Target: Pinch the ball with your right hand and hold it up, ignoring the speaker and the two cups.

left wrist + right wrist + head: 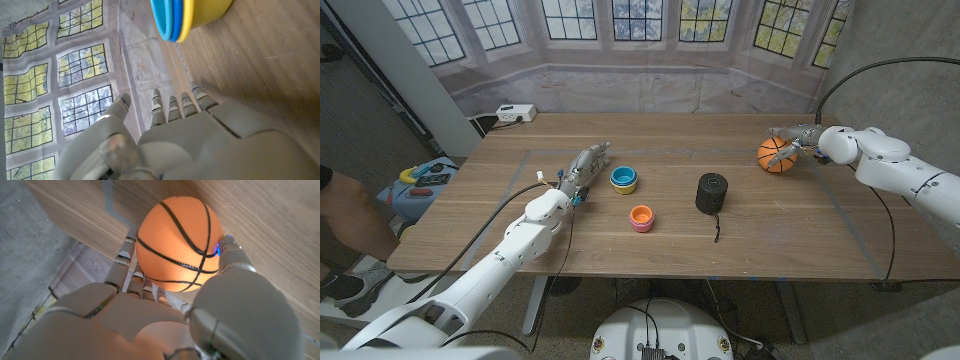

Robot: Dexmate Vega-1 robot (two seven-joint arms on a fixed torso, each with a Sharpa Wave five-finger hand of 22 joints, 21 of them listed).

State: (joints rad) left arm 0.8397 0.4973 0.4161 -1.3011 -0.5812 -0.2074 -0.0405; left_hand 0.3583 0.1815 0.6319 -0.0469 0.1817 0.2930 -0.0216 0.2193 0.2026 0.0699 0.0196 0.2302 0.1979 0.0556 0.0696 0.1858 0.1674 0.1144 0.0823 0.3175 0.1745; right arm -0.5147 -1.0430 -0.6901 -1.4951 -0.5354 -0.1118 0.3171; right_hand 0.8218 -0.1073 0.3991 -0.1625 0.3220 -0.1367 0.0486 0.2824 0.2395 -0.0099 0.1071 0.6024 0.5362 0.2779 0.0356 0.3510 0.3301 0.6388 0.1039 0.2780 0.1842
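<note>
Head view: right hand (798, 137) is at the far right of the worktop (780, 235), fingers around the orange ball (776, 156). Ball looks low, at or just above the wood; can't tell from here whether it has left the surface. Black speaker (711, 193) sits mid-worktop with a short cord trailing toward the near edge. Blue-and-yellow cup (623, 179) and pink-and-orange cup (641, 217) are left of it, well apart from the ball, untouched. Left hand (584, 170) stands just beside the blue-and-yellow cup, holding nothing, fingers extended. A person's leg shows at the left edge.

Left wrist view: left hand (170, 130) has fingers straight and close together, thumb off to the side, nothing in them. Rim of the blue-and-yellow cup (185, 17) is near the fingertips, not touching.

Right wrist view: ball (179, 242) is between the thumb on one side and fingers (124, 262) on the other. Wood grain is directly behind it; lift height unclear.

Progress: pinch is still closing, right hand doesn't have the ball yet. Left to do, as I judge it: finish the pinch, raise the ball clearly off the worktop and hold it there. Speaker and cups ignored so far.
</note>
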